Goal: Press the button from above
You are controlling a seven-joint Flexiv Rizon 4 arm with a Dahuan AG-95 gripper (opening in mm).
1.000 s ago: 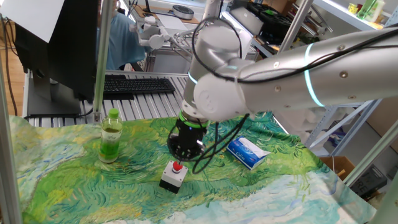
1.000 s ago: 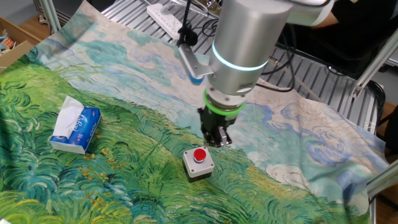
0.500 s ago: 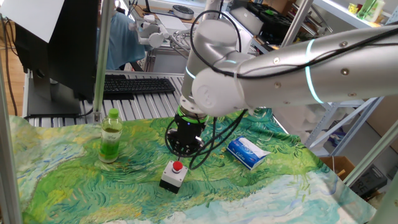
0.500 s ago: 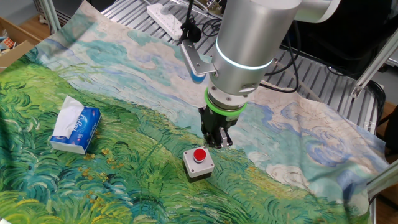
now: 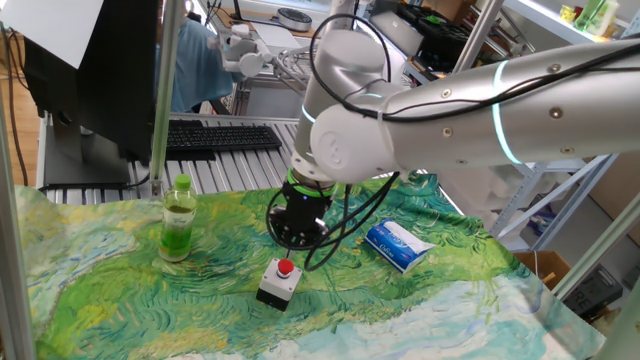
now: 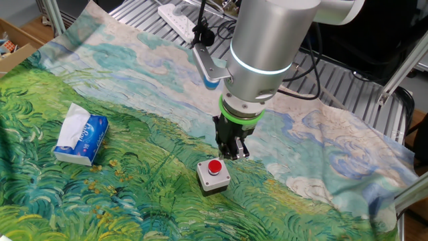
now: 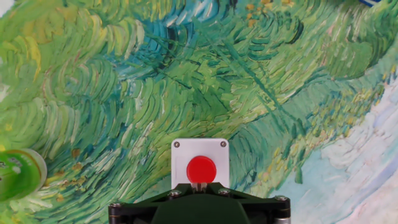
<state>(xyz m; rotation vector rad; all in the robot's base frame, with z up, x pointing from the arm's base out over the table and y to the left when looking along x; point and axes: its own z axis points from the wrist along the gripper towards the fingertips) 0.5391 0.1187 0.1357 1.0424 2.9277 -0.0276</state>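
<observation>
The button, a red cap on a small white box with a black base, sits on the painted cloth; it also shows in the other fixed view and in the hand view. My gripper hangs just above and behind the button, pointing down, a little clear of the cap. In the other fixed view the gripper is just beyond the box. In the hand view the fingertips meet in a thin point at the red cap's near edge, shut and empty.
A bottle of green liquid stands to the left, its cap also in the hand view. A blue tissue pack lies to the right, seen too in the other fixed view. A keyboard lies behind the cloth.
The arm has shifted slightly, lifting the gripper a little above and behind the button. The button box has not moved.
</observation>
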